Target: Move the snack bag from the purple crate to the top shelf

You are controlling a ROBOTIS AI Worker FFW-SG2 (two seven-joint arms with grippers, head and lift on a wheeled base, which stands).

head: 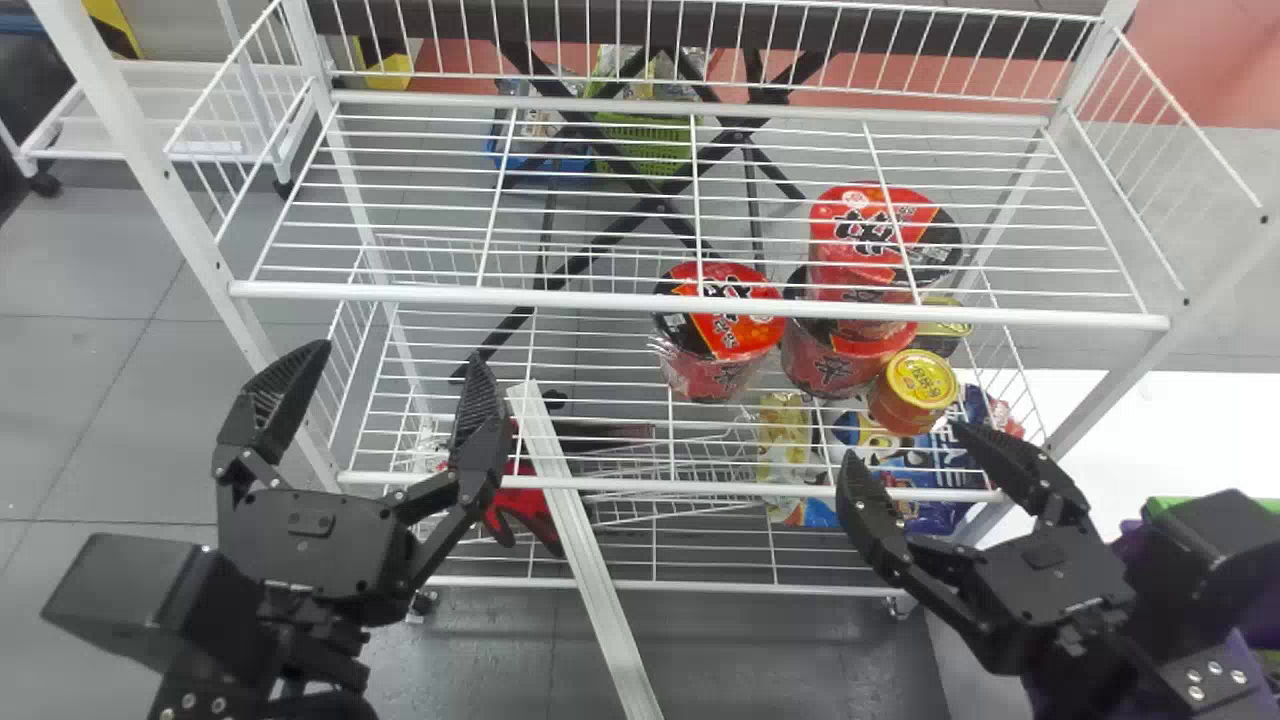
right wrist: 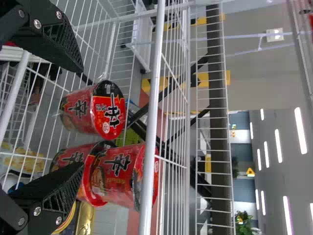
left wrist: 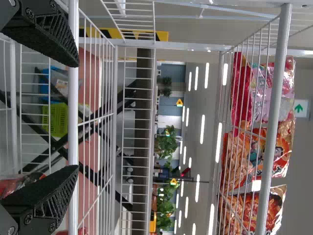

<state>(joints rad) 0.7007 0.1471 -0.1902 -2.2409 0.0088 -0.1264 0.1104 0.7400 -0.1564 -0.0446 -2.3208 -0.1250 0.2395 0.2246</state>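
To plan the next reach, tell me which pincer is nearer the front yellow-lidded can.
Right. The right pincer sits just below the can in the head view; the left pincer is far to its left.

Both arms matte black, the left gripper (head: 400,355) and right gripper (head: 908,447) matching: black palm blocks, jointed linkages, tapered fingers (right wrist: 61,41) with grainy gripping faces and ribbed, open-lattice sides. Silver screws (right wrist: 37,23) dot the finger bases; more bright round screw heads (head: 1213,667) sit on the right forearm plate (head: 1222,690). Chunky black box-shaped housing (head: 125,595) behind the left palm, rounded edges, similar block (head: 1215,545) on the right.
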